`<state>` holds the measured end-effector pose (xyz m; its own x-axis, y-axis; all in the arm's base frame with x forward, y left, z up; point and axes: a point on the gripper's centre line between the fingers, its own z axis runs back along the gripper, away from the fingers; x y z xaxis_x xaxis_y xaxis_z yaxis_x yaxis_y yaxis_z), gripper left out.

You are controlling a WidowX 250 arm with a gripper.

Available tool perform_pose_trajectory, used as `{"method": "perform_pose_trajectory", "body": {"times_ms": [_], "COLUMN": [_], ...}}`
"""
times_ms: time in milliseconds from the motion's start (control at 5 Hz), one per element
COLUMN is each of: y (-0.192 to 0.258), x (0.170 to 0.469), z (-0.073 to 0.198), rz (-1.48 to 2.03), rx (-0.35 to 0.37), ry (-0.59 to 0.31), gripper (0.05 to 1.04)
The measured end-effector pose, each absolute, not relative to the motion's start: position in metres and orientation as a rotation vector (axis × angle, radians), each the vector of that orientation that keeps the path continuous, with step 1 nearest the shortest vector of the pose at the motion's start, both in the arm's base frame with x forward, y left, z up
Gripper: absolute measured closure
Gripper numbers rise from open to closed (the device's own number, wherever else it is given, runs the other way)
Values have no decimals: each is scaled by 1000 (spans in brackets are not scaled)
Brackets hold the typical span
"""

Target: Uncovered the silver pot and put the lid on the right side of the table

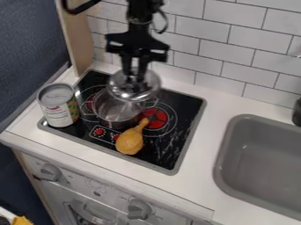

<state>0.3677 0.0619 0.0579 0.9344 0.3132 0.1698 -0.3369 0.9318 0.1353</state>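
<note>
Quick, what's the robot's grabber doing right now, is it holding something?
Gripper: closed on the metal lid, holding it up over the silver pot.

My black arm (140, 15) comes in at the top edge of the view, just left of centre, and runs almost straight down. My black pincer (136, 78) hangs upright at its end, its two fingers pointing downward, side by side and drawn close together.
</note>
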Motion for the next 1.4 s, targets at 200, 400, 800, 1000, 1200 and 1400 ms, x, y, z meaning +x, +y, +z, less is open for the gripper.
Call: {"method": "perform_pose_trajectory", "body": {"times_ms": [200,400,800,1000,1200,1400], "y": [24,-9,-60,-60,-56,-57], "x": [386,404,434,441,442,449], "z": [73,61,21,-3,-23,-26], "rz": [265,202,83,72,66,44], "rx": [131,106,87,109,138,138], "ry": [-176,-135,-101,-86,-65,-73], "gripper": [805,805,805,805,805,805]}}
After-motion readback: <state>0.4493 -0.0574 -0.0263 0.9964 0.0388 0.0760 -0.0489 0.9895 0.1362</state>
